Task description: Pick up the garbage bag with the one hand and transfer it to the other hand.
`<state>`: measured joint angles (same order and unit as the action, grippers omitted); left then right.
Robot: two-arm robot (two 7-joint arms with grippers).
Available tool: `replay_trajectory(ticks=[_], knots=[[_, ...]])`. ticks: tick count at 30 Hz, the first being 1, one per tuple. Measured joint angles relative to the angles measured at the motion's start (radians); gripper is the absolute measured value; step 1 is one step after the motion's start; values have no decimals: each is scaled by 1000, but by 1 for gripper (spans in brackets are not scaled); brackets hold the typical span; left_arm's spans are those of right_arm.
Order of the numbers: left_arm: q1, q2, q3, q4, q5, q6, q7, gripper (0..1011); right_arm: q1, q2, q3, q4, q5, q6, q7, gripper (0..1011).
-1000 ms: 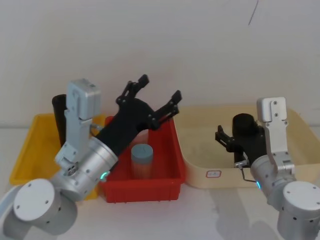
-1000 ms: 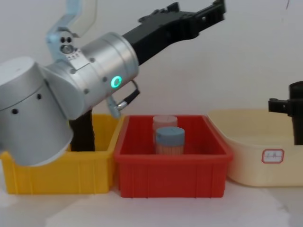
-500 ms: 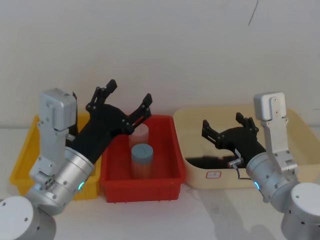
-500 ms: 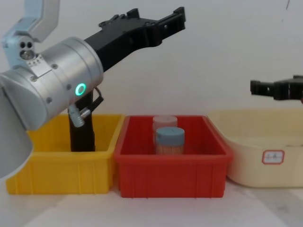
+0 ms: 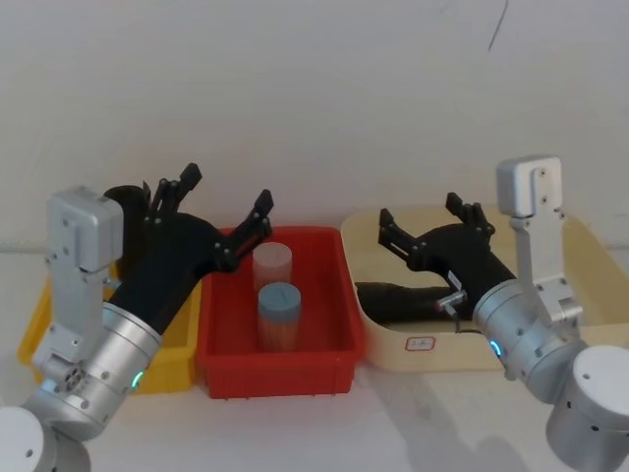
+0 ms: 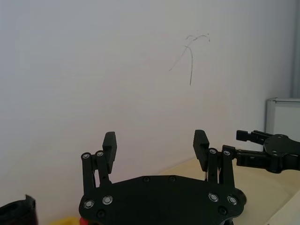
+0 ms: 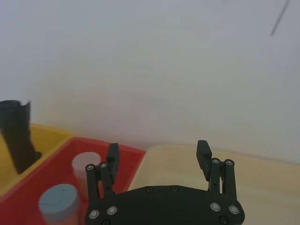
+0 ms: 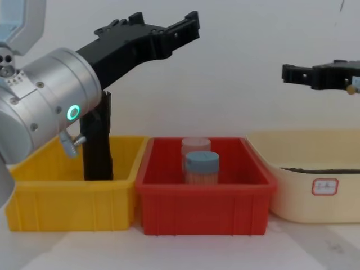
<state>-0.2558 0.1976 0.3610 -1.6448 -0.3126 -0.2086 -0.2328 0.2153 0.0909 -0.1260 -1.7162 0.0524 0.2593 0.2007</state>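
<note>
Found the garbage bag (image 8: 98, 152), a slim tall matte-black plastic roll, upright and ungrasped in the yellow plastic bin (image 8: 67, 205), at nine o'clock from the red plastic bin (image 8: 202, 211). Saw the left gripper (image 5: 224, 192) high over the red bin, fingers released; saw the right gripper (image 5: 421, 211) over the cream tub (image 8: 292, 199) at three o'clock, likewise released. Judged pickup and handover both not yet done.

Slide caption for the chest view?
Left gripper open, raised over the red bin, right of the garbage bag standing in the yellow bin; right gripper open above the cream tub.

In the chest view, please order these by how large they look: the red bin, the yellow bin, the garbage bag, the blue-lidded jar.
1. red bin and yellow bin: they look alike, so I do not rank them.
2. garbage bag
3. blue-lidded jar
</note>
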Motion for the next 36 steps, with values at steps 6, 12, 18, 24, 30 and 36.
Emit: replay_trajectory(ticks=[6, 12, 18, 24, 30, 36], knots=[[31, 5, -18, -30, 14, 1, 22, 1001, -3, 24, -34, -11, 1, 9, 39, 1001], [71, 13, -38, -71, 33, 9, 51, 1002, -7, 56, -79, -19, -3, 29, 85, 1001], [113, 22, -62, -114, 52, 21, 81, 1001, -10, 91, -134, -21, -18, 58, 133, 1001], [151, 29, -84, -151, 66, 32, 104, 1002, -7, 112, -179, -20, -27, 94, 170, 1001], [173, 32, -97, -172, 72, 39, 113, 1002, 13, 120, -213, -5, -28, 138, 202, 1001], [186, 31, -106, -182, 75, 45, 115, 1002, 42, 119, -238, 22, -27, 171, 220, 1001]])
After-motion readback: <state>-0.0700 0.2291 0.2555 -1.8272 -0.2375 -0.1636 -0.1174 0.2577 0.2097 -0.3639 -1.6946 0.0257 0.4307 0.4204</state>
